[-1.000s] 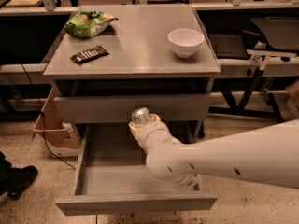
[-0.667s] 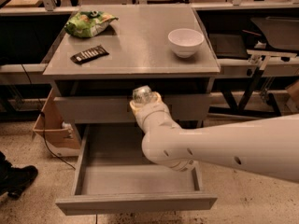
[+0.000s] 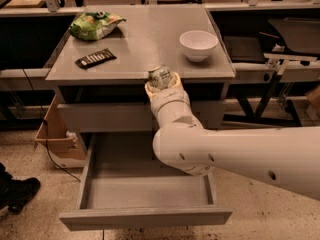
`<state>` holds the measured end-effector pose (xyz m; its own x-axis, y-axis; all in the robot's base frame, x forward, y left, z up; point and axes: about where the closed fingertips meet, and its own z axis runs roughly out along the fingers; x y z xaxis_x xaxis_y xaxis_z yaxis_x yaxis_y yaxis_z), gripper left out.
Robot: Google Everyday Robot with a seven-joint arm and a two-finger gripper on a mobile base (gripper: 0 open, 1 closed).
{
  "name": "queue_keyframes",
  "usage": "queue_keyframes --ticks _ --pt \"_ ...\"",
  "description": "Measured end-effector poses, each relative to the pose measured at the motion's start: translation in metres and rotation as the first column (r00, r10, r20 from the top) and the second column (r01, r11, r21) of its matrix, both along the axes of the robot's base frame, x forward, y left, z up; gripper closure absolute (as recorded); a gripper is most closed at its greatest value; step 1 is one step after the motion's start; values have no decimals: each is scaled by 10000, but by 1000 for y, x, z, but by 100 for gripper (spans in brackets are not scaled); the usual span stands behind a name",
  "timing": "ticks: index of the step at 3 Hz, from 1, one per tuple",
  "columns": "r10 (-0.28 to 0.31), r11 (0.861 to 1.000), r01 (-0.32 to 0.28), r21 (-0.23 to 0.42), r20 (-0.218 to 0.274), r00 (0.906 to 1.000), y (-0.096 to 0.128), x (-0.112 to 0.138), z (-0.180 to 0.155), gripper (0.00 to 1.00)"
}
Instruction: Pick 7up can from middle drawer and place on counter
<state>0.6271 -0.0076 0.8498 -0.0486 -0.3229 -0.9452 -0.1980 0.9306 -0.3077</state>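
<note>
Low in the frame I see the middle drawer (image 3: pixel 145 193) pulled open. Above it, at centre, my gripper (image 3: pixel 162 82) pinches the 7up can (image 3: pixel 160 75), its long axis about upright, top up, at the front edge of the counter (image 3: pixel 150 39).

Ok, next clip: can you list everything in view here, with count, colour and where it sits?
7up can: one, silver and green, at the counter's front edge
counter: one, grey, top of the drawer cabinet
middle drawer: one, grey, pulled out below the counter
upper drawer front: one, grey, shut, just under the counter
bowl: one, white, right side of the counter
snack bag: one, green, far left of the counter
flat packet: one, black, in front of the snack bag
cardboard box: one, brown, floor left of the cabinet
shoe: one, black, floor at lower left
arm: one, white, reaching in from the right
end effector: one, cream, shut on the 7up can
</note>
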Motion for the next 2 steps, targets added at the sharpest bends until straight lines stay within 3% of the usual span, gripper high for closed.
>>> queue_keyframes --ticks 1,2 --pt "90 10000 -84 -54 1181 9930 -8 10 72 100" --pt "415 9986 -459 262 1499 9878 -3 26 105 100"
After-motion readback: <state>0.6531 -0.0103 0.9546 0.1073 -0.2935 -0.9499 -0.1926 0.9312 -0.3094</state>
